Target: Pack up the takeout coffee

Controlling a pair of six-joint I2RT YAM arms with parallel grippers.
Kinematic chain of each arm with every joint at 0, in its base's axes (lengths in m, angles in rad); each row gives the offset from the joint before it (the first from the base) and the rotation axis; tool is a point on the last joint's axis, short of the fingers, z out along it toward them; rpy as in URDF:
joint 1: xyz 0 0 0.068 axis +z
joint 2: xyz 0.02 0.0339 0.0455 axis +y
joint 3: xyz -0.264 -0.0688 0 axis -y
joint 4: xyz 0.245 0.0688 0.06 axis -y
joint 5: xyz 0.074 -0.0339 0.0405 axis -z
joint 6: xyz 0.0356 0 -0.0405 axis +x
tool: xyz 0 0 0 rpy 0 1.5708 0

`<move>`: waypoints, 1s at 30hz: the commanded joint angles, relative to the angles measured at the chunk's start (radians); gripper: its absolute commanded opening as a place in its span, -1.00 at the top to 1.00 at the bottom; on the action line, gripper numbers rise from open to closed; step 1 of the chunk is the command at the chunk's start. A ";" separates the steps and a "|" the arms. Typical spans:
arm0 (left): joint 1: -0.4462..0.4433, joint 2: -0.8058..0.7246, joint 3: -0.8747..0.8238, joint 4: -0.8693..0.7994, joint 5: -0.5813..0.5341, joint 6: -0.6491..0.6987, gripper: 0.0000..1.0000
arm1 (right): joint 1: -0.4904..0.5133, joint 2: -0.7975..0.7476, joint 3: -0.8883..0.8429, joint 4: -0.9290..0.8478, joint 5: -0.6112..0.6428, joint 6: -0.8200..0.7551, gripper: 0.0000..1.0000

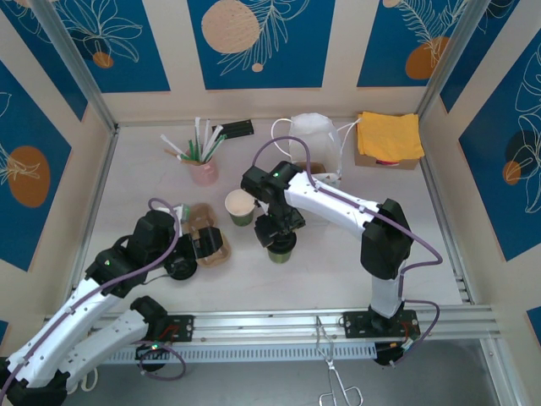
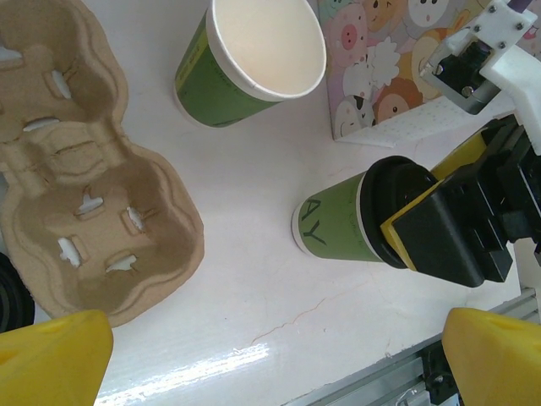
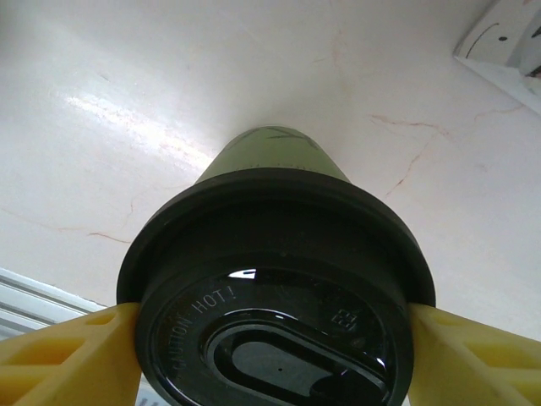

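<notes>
The right gripper (image 3: 272, 355) pinches the lidded cup (image 3: 279, 169) at its lid, likely for seating the lid on the cup; the left gripper (image 2: 275, 359) hovers spread.

Lit brightly and evenly from overhead in all three views. Only soft, short shadows on the pale worktop (image 1: 338, 283). Top view sharp throughout. Strong close-range, wide-angle perspective in both wrist views. Left wrist view: thin glare streak on the worktop near the bottom edge; yellow fingers (image 2: 51, 359) of the left pincer (image 2: 275, 364) blurred at the lower corners. Right wrist view: broad glare band on the worktop at upper left, small highlight on the black lid (image 3: 279, 254), raised lettering legible, fingers (image 3: 63, 364) of the right pincer (image 3: 270, 359) soft-edged.
</notes>
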 commanded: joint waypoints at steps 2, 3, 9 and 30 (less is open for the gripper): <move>-0.014 -0.003 -0.007 0.021 0.018 0.011 -1.00 | 0.007 -0.011 0.013 -0.031 -0.008 0.081 -0.48; -0.015 -0.003 -0.008 0.022 0.019 0.011 -1.00 | 0.010 -0.011 0.013 -0.031 -0.009 0.084 -0.48; -0.014 -0.001 -0.007 0.024 0.024 0.009 -1.00 | 0.016 -0.010 0.009 -0.029 -0.004 0.095 -0.53; -0.014 -0.001 -0.010 0.023 0.025 0.007 -1.00 | 0.017 -0.075 -0.034 0.012 0.021 0.118 -0.58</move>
